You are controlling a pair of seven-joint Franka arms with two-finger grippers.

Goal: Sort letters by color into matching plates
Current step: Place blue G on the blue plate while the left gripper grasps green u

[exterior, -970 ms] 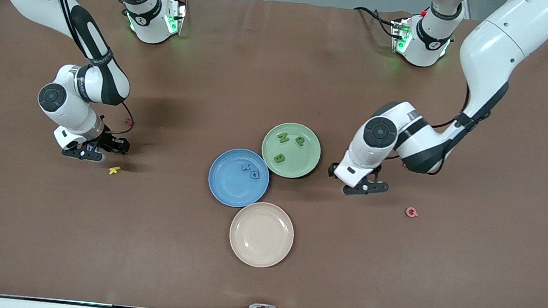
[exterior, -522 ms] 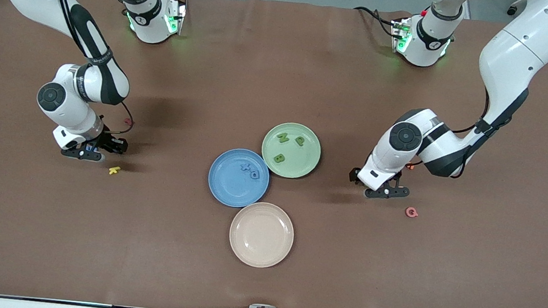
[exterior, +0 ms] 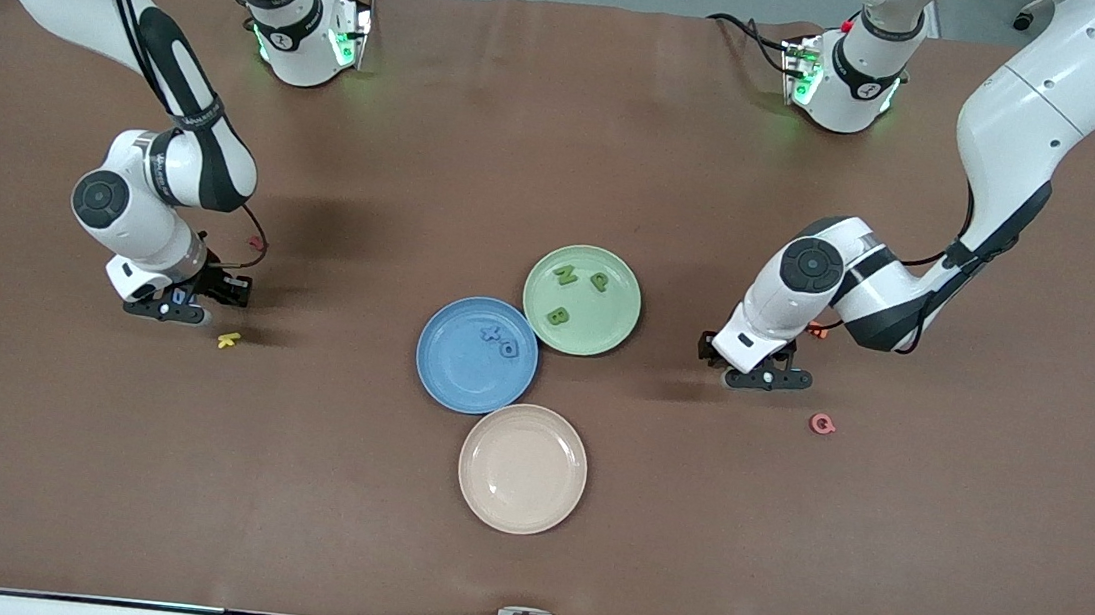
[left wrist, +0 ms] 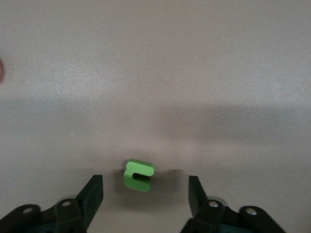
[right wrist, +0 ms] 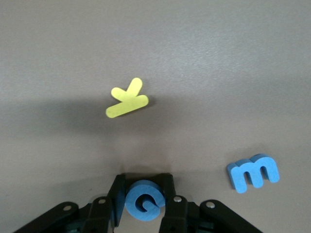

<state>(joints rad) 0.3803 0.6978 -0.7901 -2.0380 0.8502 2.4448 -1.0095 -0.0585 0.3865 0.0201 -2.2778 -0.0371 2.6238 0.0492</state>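
Even overhead light is falling on the brown surface [exterior: 523, 566]; soft arm shadows are spreading, all views staying sharp.

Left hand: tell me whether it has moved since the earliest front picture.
Yes. The left hand has shifted away from the green plate toward the pink letter, and now straddles a green letter.

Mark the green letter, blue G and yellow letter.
green letter [left wrist: 138, 175], left wrist view, on its top face.
blue G [right wrist: 144, 202], right wrist view, on its ring.
yellow letter [right wrist: 127, 100], right wrist view, where its strokes meet.
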